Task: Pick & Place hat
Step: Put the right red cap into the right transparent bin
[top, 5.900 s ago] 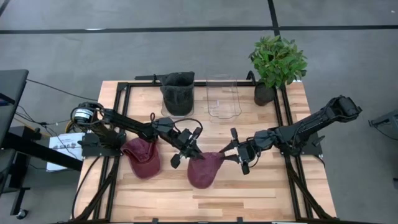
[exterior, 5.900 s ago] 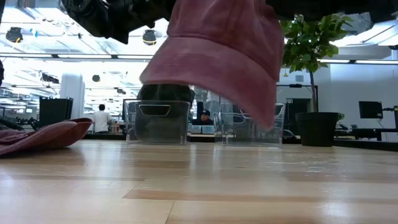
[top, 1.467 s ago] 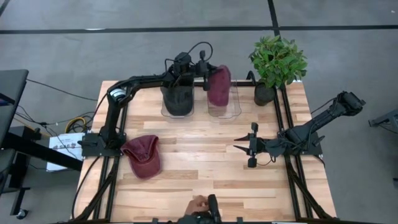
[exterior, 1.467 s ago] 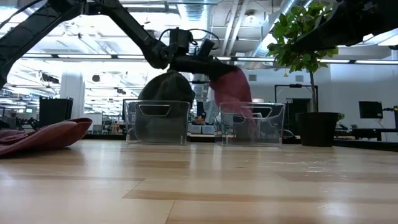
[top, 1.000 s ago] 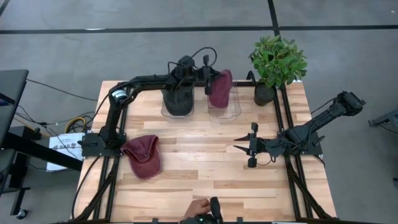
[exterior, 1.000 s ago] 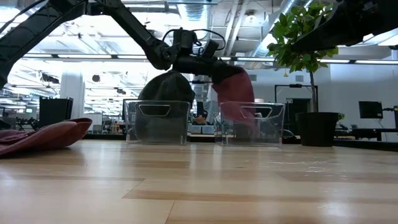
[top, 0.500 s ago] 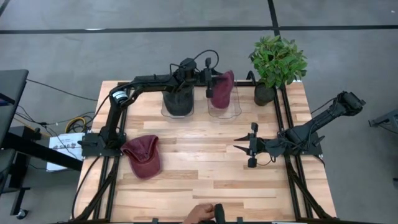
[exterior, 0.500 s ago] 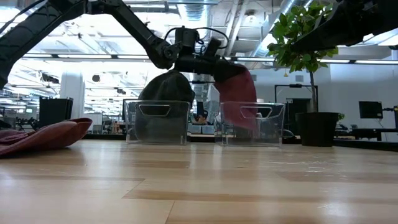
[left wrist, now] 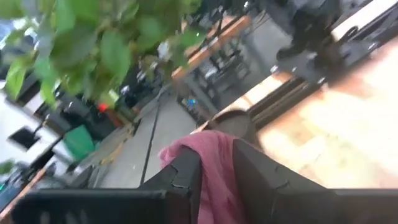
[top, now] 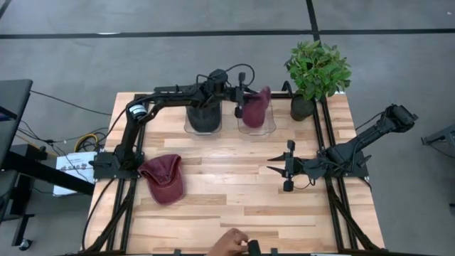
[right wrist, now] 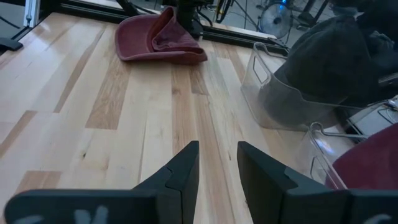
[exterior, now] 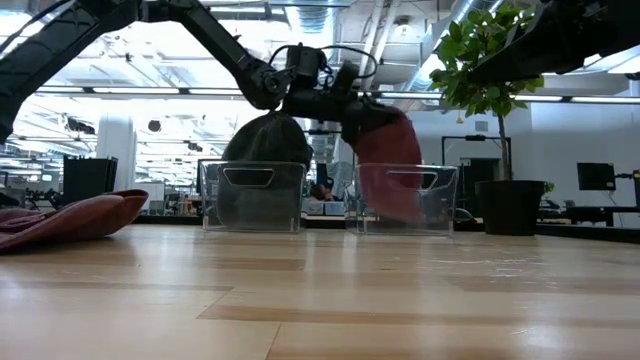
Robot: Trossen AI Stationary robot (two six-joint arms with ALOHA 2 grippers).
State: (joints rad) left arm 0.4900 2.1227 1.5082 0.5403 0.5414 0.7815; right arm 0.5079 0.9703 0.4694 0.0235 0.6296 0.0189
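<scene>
— Where's the hat right now?

— Upper middle of the high view. The left gripper [top: 240, 102] has its fingers clamped on a maroon hat [top: 254, 108], holding it over the clear bin [top: 257, 126] at the far edge of the table [top: 227, 185]. In the low view the hat [exterior: 390, 160] hangs partly down inside the bin's walls [exterior: 440, 200]. The left wrist view shows the pink cloth [left wrist: 214, 168] pinched between the two dark fingers [left wrist: 186, 174].

— And the bin next to it?

— Just left of the clear one in the high view sits another bin [top: 202, 117], with a dark hat [top: 202, 112] in it. In the low view that dark hat [exterior: 266, 140] bulges above the rim.

— The other arm?

— The right gripper [top: 287, 166] is at the centre right of the high view, above bare wood, fingers parted and holding nothing. Its wrist view shows the gap between the fingers [right wrist: 180, 168].

— Anything else on the table?

— A second maroon hat [top: 163, 178] lies at the lower left of the high view, near the left arm's base. A potted plant [top: 316, 71] stands at the upper right corner. A person's hand [top: 229, 243] shows at the bottom edge.
</scene>
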